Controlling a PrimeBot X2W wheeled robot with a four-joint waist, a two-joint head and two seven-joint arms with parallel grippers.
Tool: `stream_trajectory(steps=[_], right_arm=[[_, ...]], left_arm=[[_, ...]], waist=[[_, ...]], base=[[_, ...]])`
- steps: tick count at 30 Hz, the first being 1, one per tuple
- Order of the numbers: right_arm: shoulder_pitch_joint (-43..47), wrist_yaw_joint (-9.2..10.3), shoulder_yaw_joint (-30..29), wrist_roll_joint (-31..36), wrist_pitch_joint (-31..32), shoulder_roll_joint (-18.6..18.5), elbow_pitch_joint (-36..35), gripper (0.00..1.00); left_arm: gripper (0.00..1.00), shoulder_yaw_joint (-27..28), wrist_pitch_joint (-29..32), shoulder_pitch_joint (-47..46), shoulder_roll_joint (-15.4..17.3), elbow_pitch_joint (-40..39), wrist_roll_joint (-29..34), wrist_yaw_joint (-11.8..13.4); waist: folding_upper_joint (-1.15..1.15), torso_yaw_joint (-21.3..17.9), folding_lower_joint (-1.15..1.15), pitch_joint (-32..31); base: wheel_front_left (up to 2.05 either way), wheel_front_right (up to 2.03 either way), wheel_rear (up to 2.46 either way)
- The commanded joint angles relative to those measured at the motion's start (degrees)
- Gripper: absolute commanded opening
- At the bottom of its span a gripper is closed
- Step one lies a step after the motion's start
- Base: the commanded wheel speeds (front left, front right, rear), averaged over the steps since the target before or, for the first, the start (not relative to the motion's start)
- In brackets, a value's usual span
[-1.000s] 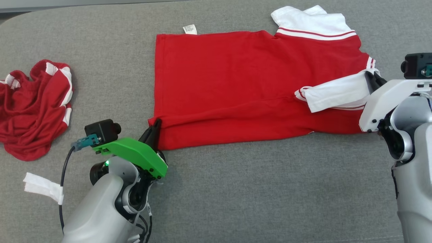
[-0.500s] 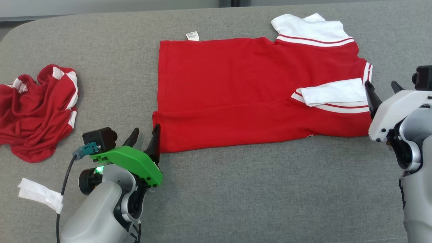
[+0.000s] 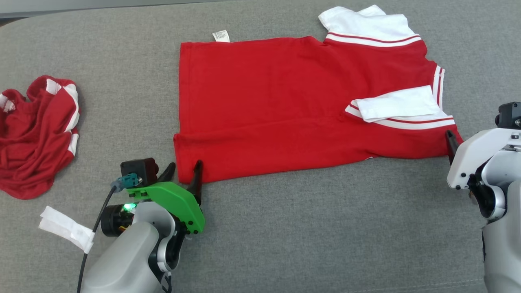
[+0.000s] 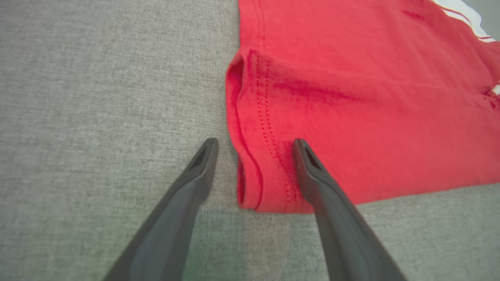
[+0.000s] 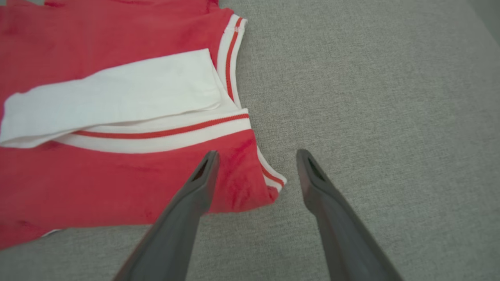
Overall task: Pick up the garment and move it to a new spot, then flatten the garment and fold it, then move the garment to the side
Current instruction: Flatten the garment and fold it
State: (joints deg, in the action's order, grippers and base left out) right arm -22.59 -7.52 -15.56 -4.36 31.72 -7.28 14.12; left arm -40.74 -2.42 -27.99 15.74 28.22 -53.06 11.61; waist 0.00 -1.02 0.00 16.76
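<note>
Garment [image 3: 285, 110] lies flat, left end effector [image 3: 185, 173] and right end effector [image 5: 256, 156] spread at corners, crumpled cloth [image 3: 36, 134] nearby.

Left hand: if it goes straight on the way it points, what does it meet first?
The shirt's hem corner, lying between the left hand's open fingers; its height above the cloth is unclear, so it might skim over.

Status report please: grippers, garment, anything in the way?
Left gripper jaws open astride hem corner. Right gripper jaws open at opposite corner. Red garment flat, unheld. Crumpled red cloth lies apart.
</note>
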Motion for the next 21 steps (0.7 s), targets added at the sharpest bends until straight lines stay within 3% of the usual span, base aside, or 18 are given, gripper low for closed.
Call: stream_trajectory(steps=[1,8,15,16,17,18,21], right_arm=[[-1.09,0.07,0.18,0.63,-0.75,-0.5,0.92,1.0],[-2.78,0.07,1.97,0.9,1.07,-2.0,5.91,1.0],[-0.39,0.05,3.64,-1.02,5.61,-2.38,7.63,1.0],[-0.15,0.04,3.71,-1.27,5.93,-2.44,7.67,0.45],[-0.09,0.04,3.77,-1.62,5.87,-2.49,7.47,0.0],[0.02,0.04,3.69,-1.92,5.45,-2.45,7.21,0.0],[0.97,0.09,2.58,-2.64,3.9,-2.64,6.13,0.0]], left_arm=[[1.0,-0.39,0.51,-0.51,0.22,0.69,0.32,0.18],[1.0,-2.21,3.32,0.1,0.16,1.64,0.54,0.36],[1.0,-5.04,10.99,2.63,-0.03,2.04,-2.08,-0.47],[0.79,-5.55,12.26,3.06,0.01,2.2,-2.49,-0.52],[0.38,-5.97,13.34,3.51,-0.01,2.18,-2.69,-0.82],[0.0,-6.15,14.01,3.74,0.05,2.08,-2.93,-1.06],[0.0,-5.84,14.35,4.66,0.17,1.35,-3.62,-1.65]], waist=[[0.0,0.03,0.0,0.6],[0.0,0.78,0.0,1.44],[0.0,1.23,0.0,1.38],[0.0,1.22,0.0,1.33],[0.0,1.21,0.0,1.27],[0.0,1.2,0.0,1.19],[0.0,1.29,0.0,0.17]], base=[[0.0,0.0,0.0],[0.0,0.0,0.0],[0.0,0.0,0.0],[0.0,0.0,0.0],[0.0,0.0,0.0],[0.0,0.0,0.0],[0.0,0.0,0.0]])
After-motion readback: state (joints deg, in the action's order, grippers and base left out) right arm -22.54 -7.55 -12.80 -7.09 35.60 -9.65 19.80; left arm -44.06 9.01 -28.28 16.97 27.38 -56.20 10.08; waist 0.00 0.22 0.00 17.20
